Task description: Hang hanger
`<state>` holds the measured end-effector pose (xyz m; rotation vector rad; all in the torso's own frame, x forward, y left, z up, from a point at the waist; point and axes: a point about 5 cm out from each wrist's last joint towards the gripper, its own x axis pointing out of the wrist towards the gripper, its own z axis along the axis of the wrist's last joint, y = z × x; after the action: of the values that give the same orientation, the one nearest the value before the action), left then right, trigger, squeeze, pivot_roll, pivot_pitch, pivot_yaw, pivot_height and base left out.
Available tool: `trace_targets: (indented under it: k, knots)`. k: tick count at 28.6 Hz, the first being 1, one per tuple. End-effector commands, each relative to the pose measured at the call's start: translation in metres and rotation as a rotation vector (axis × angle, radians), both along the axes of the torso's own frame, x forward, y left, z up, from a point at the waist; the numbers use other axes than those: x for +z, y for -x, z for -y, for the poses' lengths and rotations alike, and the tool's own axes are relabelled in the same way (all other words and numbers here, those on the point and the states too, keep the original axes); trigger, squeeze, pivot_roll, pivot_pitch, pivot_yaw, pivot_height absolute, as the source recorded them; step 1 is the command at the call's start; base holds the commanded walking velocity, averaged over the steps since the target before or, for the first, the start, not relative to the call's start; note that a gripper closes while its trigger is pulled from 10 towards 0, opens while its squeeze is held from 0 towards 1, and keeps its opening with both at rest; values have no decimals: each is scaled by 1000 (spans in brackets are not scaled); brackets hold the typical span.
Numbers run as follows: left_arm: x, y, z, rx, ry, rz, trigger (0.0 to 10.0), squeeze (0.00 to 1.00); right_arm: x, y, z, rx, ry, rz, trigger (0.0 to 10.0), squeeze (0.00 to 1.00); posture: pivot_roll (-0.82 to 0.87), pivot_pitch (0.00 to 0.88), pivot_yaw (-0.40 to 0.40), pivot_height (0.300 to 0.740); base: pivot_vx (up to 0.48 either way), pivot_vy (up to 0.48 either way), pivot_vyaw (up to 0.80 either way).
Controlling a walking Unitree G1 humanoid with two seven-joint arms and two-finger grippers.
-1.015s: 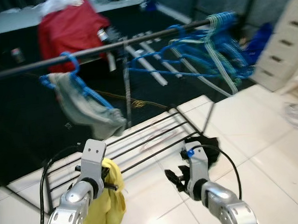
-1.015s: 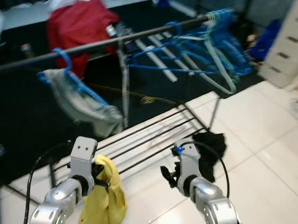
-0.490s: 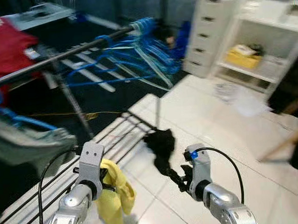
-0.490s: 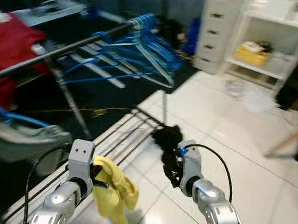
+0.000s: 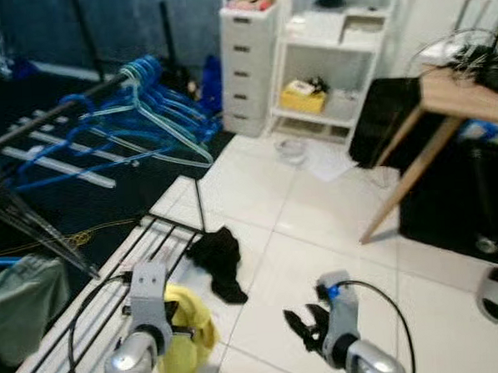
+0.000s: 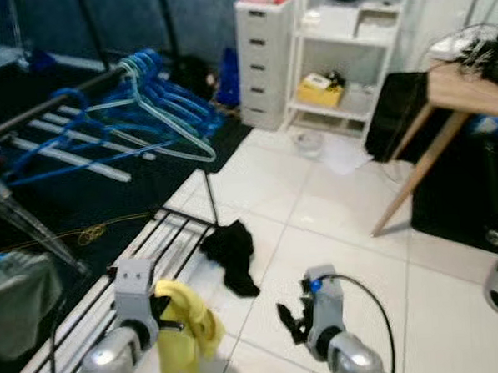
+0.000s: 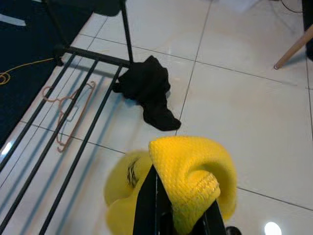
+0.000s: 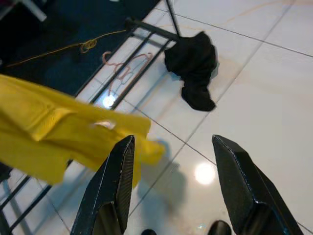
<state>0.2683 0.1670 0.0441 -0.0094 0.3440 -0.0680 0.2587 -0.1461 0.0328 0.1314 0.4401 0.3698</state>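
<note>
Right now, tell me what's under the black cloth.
The black cloth lies on the white tile floor, its upper edge against the rack's base bars. A pink hanger lies apart, beneath the bars. Anything beneath the cloth itself is covered.

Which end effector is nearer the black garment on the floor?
Left, narrowly. The left end effector, holding a yellow cloth, sits just short of the black garment; the open right end effector is further off to its right.
</note>
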Motion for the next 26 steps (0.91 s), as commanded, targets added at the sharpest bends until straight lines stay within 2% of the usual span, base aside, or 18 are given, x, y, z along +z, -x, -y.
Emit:
trace_targets:
  k: [1,6,8,15,19,20,21,22,23,26]
  knots:
    - [-4,1,6,-11,30,2,10000,0,-11,4,12,-61,40,-22,10000,0,-93,49,-7,740,0,0,-800]
    - [-10,4,6,-4,42,0,10000,0,-18,3,18,-125,54,-36,10000,0,-67,40,-27,740,0,0,-800]
    - [-9,7,-3,31,40,21,10000,0,-16,-3,17,-159,43,-4,10000,0,-39,39,-39,740,0,0,-800]
    - [-13,11,0,-4,30,37,10000,0,-22,-3,14,-149,62,1,10000,0,-17,15,-40,740,0,0,-800]
    - [-5,12,-5,28,43,116,10000,0,-25,-2,1,-126,32,-23,10000,0,-24,0,-57,740,0,0,-800]
    - [-7,10,-13,77,68,99,10000,0,-25,-6,-4,-124,25,-31,10000,0,-20,22,-60,740,0,0,-800]
    - [-7,10,-13,77,68,99,10000,0,-25,-6,-4,-124,25,-31,10000,0,-20,22,-60,740,0,0,-800]
    - [-9,9,-22,137,100,67,10000,0,-25,-11,-13,-99,18,-37,10000,0,3,8,-58,740,0,0,-800]
    - [-10,9,-24,149,102,57,10000,0,-24,-13,-17,-85,18,-40,10000,0,4,15,-59,740,0,0,-800]
    - [-11,8,-20,109,53,38,10000,0,-26,-14,-23,-72,41,-64,10000,0,11,20,-49,740,0,0,-800]
